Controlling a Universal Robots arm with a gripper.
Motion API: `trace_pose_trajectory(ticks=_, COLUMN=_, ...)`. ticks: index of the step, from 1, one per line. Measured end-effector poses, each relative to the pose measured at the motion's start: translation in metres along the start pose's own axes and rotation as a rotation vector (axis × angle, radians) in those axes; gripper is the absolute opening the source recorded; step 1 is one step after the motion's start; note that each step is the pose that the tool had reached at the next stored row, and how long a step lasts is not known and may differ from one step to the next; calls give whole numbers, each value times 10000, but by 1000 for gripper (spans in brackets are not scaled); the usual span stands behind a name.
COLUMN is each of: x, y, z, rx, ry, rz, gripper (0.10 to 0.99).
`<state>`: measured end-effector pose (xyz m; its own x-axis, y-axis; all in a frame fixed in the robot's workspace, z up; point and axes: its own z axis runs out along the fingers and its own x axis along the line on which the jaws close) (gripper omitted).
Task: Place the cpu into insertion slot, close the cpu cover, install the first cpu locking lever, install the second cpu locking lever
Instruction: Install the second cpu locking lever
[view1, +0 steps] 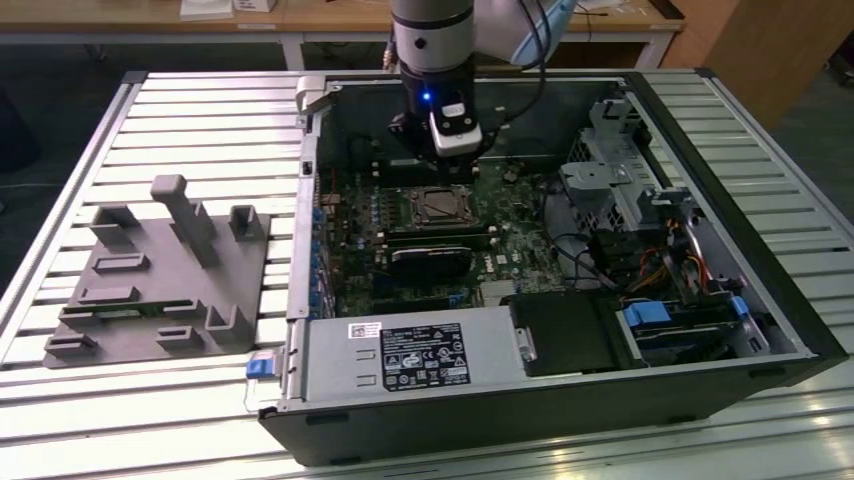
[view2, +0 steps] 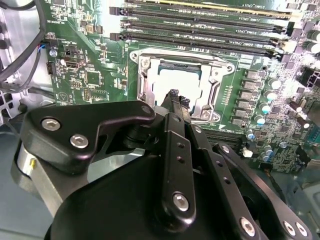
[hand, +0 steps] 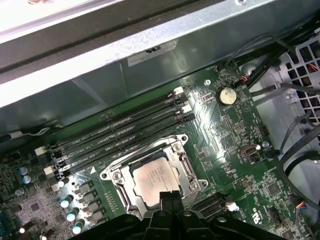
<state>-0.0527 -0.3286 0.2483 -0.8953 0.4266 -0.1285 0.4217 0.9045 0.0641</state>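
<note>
While the claw (hand: 169, 196) hangs clenched and empty, the cpu (hand: 155, 177) lies seated in its socket directly beneath its tips.

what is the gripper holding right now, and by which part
Nothing that shows. The gripper hangs over the socket's edge with its fingertips together, and the cpu lies seated in the socket under the cpu cover.

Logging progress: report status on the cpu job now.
Gripper low over the socket, fingertips together, holding nothing. Cpu seated in the socket. Cover down around it. Nothing in the way.
</note>
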Motion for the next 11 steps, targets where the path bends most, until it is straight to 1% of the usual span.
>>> trace_pose_trajectory(ticks=11, x=-19, y=-39, z=0, rx=0, ry=0, rz=0, gripper=106)
